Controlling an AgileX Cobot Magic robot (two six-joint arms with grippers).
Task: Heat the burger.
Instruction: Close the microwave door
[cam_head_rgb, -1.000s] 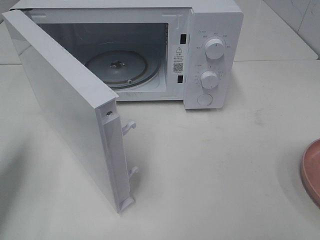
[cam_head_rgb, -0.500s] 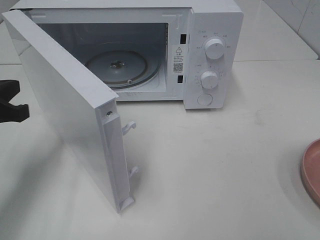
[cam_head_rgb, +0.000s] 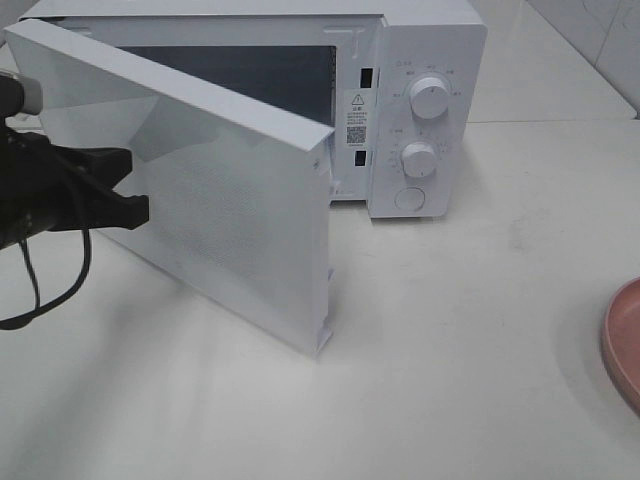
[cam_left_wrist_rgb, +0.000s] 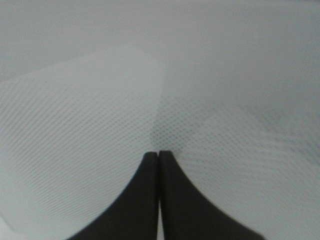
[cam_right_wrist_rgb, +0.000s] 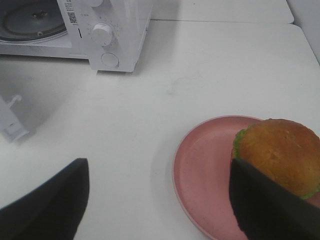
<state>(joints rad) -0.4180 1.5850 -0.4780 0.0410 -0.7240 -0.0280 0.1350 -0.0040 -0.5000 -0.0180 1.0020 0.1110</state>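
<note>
L gripper (cam_head_rgb: 135, 185), jaws together, shoves microwave door (cam_head_rgb: 230, 210) toward closing; burger (cam_right_wrist_rgb: 277, 155) on plate (cam_right_wrist_rgb: 205, 170), R gripper (cam_right_wrist_rgb: 157, 200) spread, empty — risk: heating nothing.

A white microwave (cam_head_rgb: 425, 110), door (cam_head_rgb: 215, 190) half-swung, near a pink plate (cam_right_wrist_rgb: 205, 175).

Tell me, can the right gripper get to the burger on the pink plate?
Probably yes. The right gripper is open, and the burger sits uncovered on the pink plate right beside one finger, with nothing between them.
</note>
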